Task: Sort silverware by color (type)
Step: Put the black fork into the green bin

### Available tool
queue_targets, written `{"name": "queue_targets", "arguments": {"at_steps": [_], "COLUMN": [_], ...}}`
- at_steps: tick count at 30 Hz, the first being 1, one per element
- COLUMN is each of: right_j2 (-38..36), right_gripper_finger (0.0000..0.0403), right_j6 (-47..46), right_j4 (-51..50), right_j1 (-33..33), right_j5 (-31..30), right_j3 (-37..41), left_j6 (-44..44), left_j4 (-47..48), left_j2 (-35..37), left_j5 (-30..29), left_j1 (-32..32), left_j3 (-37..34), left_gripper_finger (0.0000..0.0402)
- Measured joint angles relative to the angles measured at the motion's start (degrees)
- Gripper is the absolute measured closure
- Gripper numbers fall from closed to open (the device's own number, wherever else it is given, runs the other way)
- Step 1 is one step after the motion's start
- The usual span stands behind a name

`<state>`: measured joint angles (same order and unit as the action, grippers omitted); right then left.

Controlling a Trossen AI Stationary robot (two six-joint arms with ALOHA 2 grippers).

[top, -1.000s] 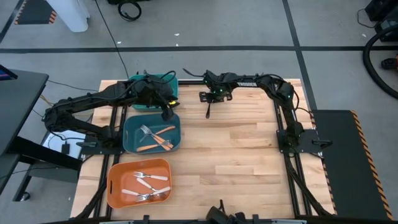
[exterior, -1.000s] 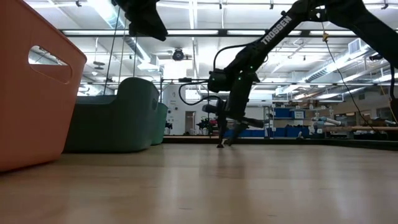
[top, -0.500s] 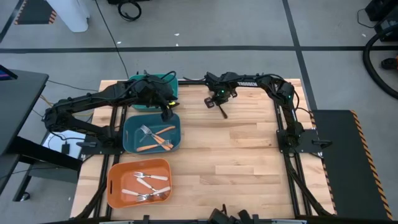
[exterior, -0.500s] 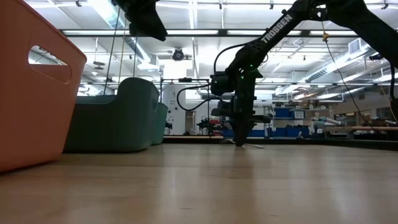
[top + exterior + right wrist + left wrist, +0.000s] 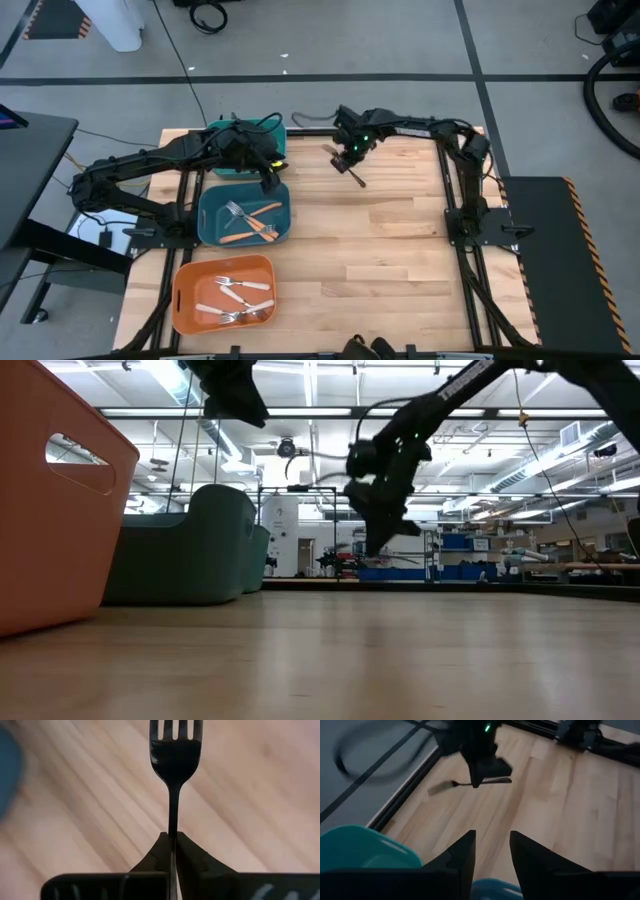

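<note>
**Black fork lifted off the bench**

Black from tines to handle, the fork (image 5: pixel 173 757) sat pinched by its thin stem in the right pincer (image 5: pixel 171 842), whose two fingers were closed tight on it, the tines pointing away from the wrist. Seen from above, that pincer (image 5: pixel 352 152) hung over the far middle of the wooden bench (image 5: pixel 400 250), and the fork (image 5: pixel 353 176) slanted out from it above the boards. From table height the fork looked to be clear of the surface, carried in the air.

The left pincer (image 5: pixel 268 183) waited with its fingers (image 5: pixel 462 855) spread apart and nothing between them, over the far edge of the nearer teal bin (image 5: pixel 205 225). That bin held forks with orange handles (image 5: pixel 262 210). A second teal bin (image 5: pixel 275 128) stood just behind it at the far edge, mostly hidden under the left arm. The orange bin (image 5: pixel 180 290), nearest the front, held silver forks with cream handles (image 5: pixel 255 286).
</note>
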<state>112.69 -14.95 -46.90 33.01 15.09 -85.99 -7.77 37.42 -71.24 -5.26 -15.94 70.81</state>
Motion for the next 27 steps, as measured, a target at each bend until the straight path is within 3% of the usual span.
{"name": "queue_targets", "arguments": {"at_steps": [6,12,16,24,27], "right_j2": [-7.27,-13.33,-15.03,-15.28,-15.28], "right_gripper_finger": [0.039,0.039,0.039,0.039,0.0389], "right_j6": [-2.88,-1.58,-0.31,0.14,0.16], "right_j4": [10.35,31.42,42.47,39.44,38.12], "right_j1": [-0.53,-3.18,-5.34,-7.16,-8.06], "right_j5": [1.24,0.8,-1.8,-4.99,-5.51], "right_j3": [0.03,-0.02,-0.18,-0.11,-0.11], "left_j6": [-5.19,-23.4,-29.37,-26.26,-26.15], "left_j4": [-0.51,-4.55,-11.55,-26.46,-27.59], "left_j2": [0.0,-1.07,-2.86,-5.1,-5.33], "left_j5": [-5.34,-6.61,-6.55,-6.55,-6.51], "left_j1": [-0.24,-3.69,-5.92,-6.45,-7.17], "left_j3": [0.0,-0.01,-0.07,0.0,-0.02], "left_gripper_finger": [0.0272,0.0272,0.0272,0.0272,0.0272]}}
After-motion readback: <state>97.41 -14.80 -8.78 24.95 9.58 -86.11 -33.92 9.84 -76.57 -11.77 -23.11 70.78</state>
